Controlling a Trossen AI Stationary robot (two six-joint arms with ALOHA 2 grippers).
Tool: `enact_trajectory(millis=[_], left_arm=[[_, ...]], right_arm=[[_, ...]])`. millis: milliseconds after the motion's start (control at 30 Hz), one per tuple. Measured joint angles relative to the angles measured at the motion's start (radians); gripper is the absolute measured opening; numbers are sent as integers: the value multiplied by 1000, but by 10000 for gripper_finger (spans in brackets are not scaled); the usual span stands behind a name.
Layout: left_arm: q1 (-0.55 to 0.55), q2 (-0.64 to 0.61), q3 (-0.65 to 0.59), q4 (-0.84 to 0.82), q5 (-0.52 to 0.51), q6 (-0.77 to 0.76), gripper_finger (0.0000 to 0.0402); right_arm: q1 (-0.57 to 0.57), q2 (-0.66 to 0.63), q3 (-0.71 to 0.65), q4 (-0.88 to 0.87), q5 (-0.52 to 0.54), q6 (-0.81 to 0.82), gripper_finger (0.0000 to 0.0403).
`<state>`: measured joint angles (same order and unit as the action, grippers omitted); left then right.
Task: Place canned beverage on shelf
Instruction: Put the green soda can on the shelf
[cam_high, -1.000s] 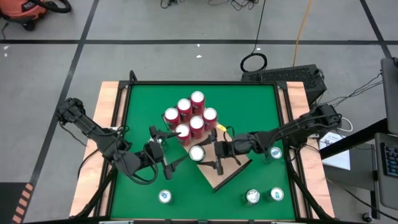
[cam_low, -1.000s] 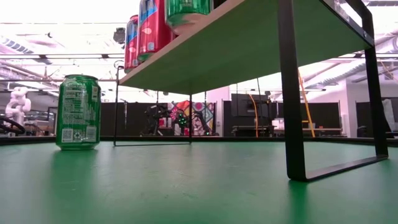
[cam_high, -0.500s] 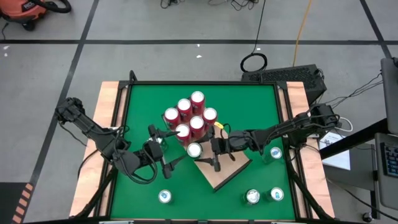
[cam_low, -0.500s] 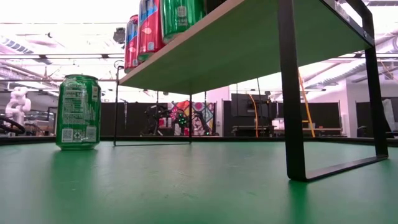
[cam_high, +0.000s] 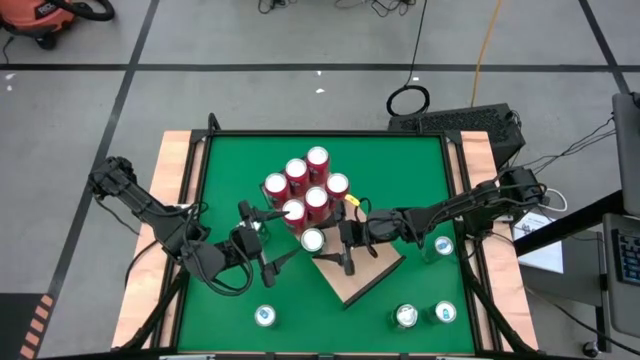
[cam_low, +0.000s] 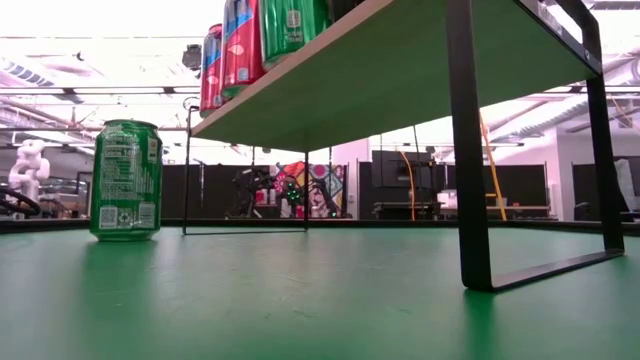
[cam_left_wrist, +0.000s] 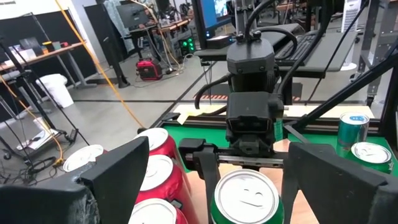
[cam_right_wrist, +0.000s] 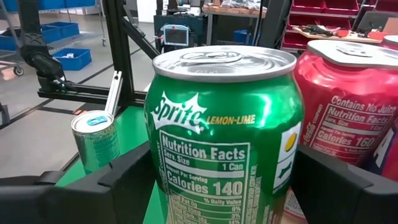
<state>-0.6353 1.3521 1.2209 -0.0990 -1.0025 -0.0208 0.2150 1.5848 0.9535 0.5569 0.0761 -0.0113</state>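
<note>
The shelf (cam_high: 365, 277) is a light wood board on dark legs, standing on the green table. Several red cans (cam_high: 305, 185) stand upright on its far part. A green can (cam_high: 313, 240) stands on its base on the board right beside them, with my right gripper (cam_high: 328, 242) around it. In the low view the green can (cam_low: 292, 28) shows on the board's edge (cam_low: 300, 95). My left gripper (cam_high: 272, 250) hovers open just left of the shelf, facing the green can (cam_left_wrist: 249, 199) and touching nothing. My right gripper has the green can's side wall (cam_right_wrist: 157, 186) between its two fingers (cam_right_wrist: 112, 186), one on each side, below the can's middle. The fingers come in level from the table's right side. The can is upright, its base on the shelf board.
More green cans stand on the table: one near the front left (cam_high: 265, 316), two at the front right (cam_high: 406, 316) (cam_high: 445, 313), one at the right (cam_high: 441, 245). One of them (cam_low: 125, 180) shows in the low view. The shelf's near right part is bare board.
The green can has come down onto the shelf board and shifted a little toward the red cans, staying upright between my right gripper's fingers. My left gripper has kept still.
</note>
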Motion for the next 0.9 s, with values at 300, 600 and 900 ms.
enact_trajectory(millis=[300, 600, 900], left_arm=[[0, 0, 0, 6, 3, -3, 384], [0, 0, 0, 6, 3, -3, 384], [0, 0, 0, 1, 3, -22, 384]], right_arm=[[0, 0, 1, -8, 0, 19, 308], [0, -1, 1, -14, 1, 22, 309], [0, -1, 1, -22, 1, 24, 309]])
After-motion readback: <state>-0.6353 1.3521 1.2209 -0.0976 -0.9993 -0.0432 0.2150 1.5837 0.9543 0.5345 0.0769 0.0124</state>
